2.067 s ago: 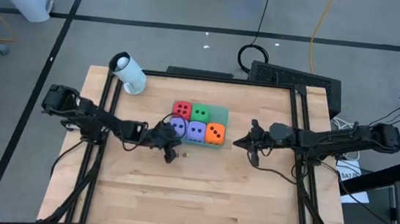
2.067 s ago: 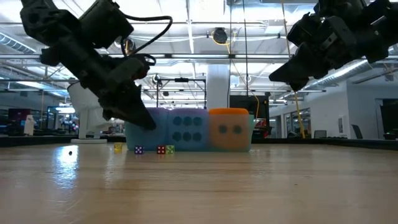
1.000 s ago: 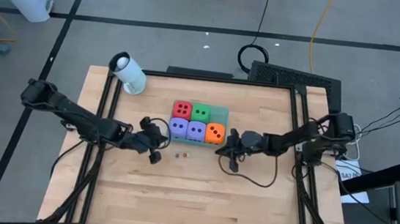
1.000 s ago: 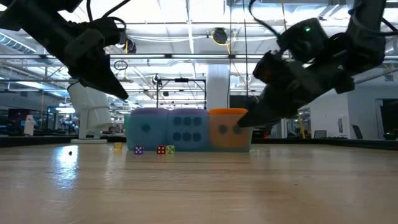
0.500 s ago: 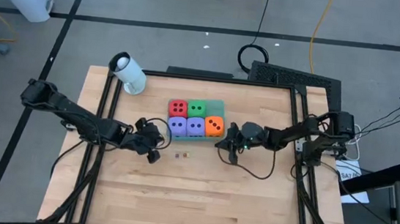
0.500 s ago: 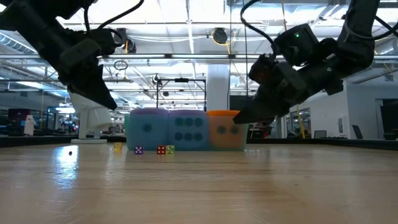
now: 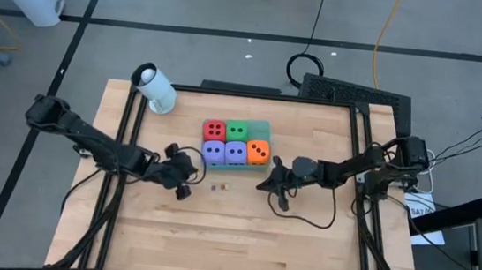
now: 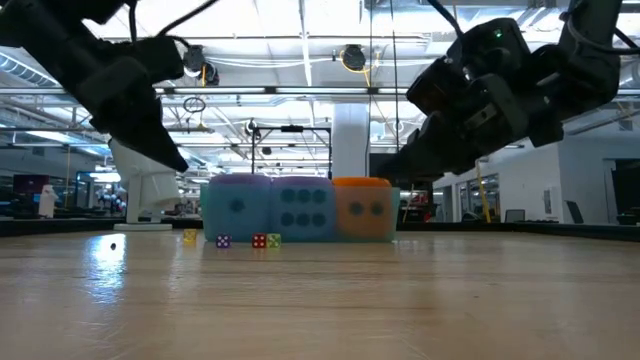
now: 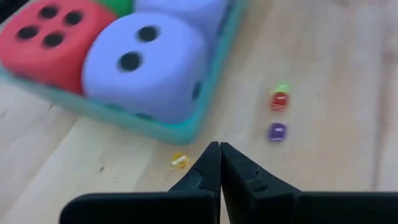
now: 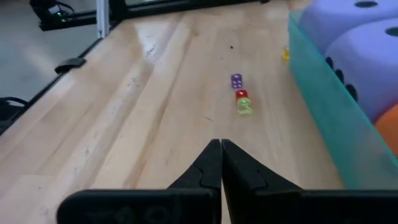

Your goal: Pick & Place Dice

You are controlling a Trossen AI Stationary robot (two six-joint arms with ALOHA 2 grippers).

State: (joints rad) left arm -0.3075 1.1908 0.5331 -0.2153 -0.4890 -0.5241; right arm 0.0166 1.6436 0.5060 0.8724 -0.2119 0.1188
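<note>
Both grippers, left (image 7: 185,183) and right (image 7: 270,184), hover empty with fingers pressed together on either side of the flat teal tray (image 7: 268,129) holding five soft pipped foam dice (image 7: 236,143) mid-table

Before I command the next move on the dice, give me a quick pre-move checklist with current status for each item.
1. Left gripper shut and empty, just off the teal tray: ok.
2. Right gripper shut and empty, over bare wood beside the tray: ok.
3. Red die, green die, two purple-blue dice and orange die sit in the tray: ok.
4. Tray square to the table: not ok, it sits turned.
5. Tiny loose dice lie near both grippers' paths: not ok.
</note>
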